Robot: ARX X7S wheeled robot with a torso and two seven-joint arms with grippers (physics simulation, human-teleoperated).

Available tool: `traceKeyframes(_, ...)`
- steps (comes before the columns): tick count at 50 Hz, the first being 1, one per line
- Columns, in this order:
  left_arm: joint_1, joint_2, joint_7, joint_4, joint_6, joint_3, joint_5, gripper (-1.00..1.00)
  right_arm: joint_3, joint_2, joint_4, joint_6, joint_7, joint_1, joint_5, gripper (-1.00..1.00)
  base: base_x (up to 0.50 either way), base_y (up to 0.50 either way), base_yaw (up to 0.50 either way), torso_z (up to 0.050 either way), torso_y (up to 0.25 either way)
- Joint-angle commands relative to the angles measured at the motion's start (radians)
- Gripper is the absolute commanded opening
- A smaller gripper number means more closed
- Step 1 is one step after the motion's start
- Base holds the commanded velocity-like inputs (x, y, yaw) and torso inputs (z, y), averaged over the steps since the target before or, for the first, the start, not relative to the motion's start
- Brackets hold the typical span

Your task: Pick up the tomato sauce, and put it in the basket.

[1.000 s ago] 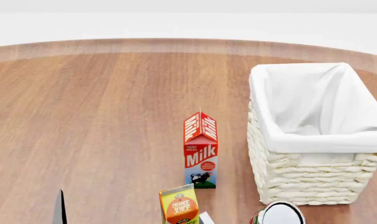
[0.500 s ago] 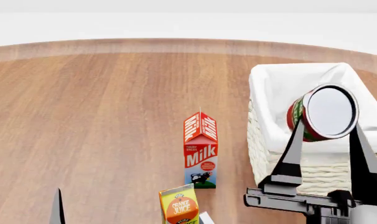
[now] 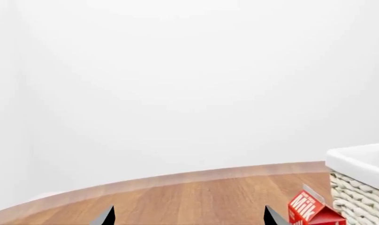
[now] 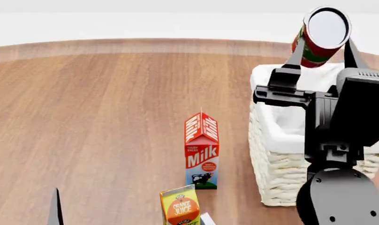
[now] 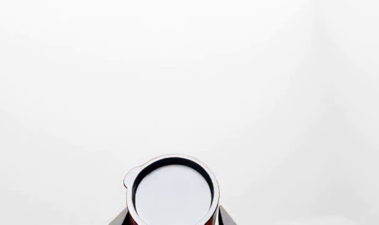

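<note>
The right gripper (image 4: 322, 44) is clamped on the tomato sauce can (image 4: 320, 35), fingers on either side of its label. The can is held high above the basket (image 4: 283, 154), tilted, its plain top facing the head camera. The basket stands on the wooden table (image 4: 102, 122), just right of the milk carton (image 4: 202, 152). An orange juice carton (image 4: 180, 208) stands nearer. The left gripper (image 3: 188, 216) shows only two separated fingertips, empty between them.
</note>
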Motion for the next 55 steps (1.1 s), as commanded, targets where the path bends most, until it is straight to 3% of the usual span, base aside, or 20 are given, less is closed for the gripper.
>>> traceKeyframes(1,-0.002,-0.005,-0.006,-0.002,0.000,-0.002,-0.006,1.00,-0.046,-0.045,0.384,-0.052,-0.056,0.252,-0.081,-1.00,0.00,0.00,0.00,0.000,0.000)
traceKeyframes(13,-0.006,-0.007,-0.009,-0.015,0.011,0.000,-0.012,1.00,-0.060,-0.112,0.879,-0.225,-0.158,0.476,-0.105,-1.00,0.00,0.00,0.00,0.000,0.001)
traceKeyframes(20,-0.007,-0.010,-0.010,-0.018,0.018,0.004,-0.014,1.00,-0.075,-0.175,1.370,-0.447,-0.187,0.686,-0.156,-1.00,0.00,0.00,0.00,0.000,0.000)
traceKeyframes(31,-0.007,-0.013,-0.015,-0.011,0.013,0.005,-0.019,1.00,-0.033,-0.180,1.385,-0.361,-0.161,0.694,-0.259,-1.00,0.00,0.00,0.00,0.000,0.000)
traceKeyframes(40,-0.005,-0.015,-0.014,-0.003,0.013,0.001,-0.038,1.00,0.052,-0.177,1.386,-0.192,-0.131,0.673,-0.306,-1.00,0.00,0.00,0.00,0.000,0.001)
traceKeyframes(55,-0.008,-0.017,-0.019,-0.012,0.014,0.012,-0.033,1.00,0.147,-0.181,1.386,-0.150,-0.141,0.594,-0.344,-1.00,0.00,0.00,0.00,0.000,0.000)
